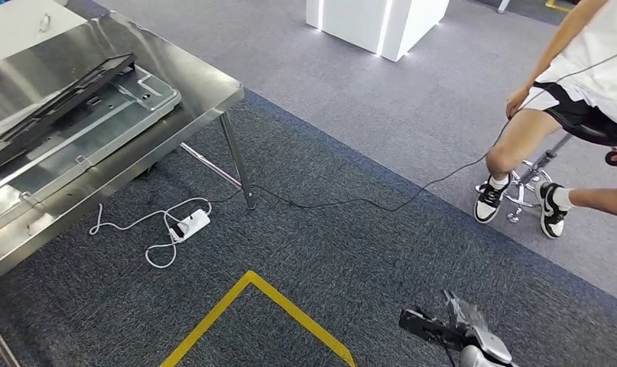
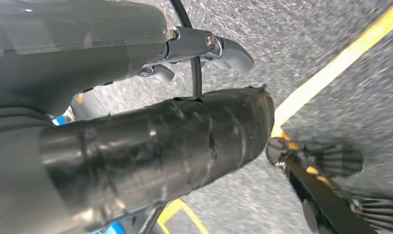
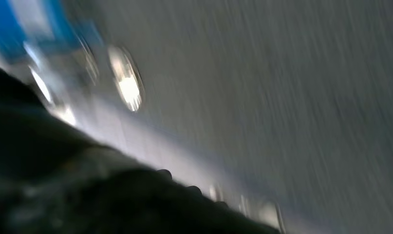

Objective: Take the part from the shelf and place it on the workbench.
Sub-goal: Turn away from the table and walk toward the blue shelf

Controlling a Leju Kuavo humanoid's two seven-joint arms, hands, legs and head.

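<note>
While the right hand hangs low over the carpet, its grasp unreadable unlike the left hand's, walking should be steady, feet kept off the one power strip. Beyond stands one bench bearing one tray and one black frame, possibly the part. Farthest sits one person.

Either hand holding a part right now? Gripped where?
Left hand holds nothing, its fingers over carpet. Right hand: too blurred and cropped to tell.

R hand low, fingers forward
</note>
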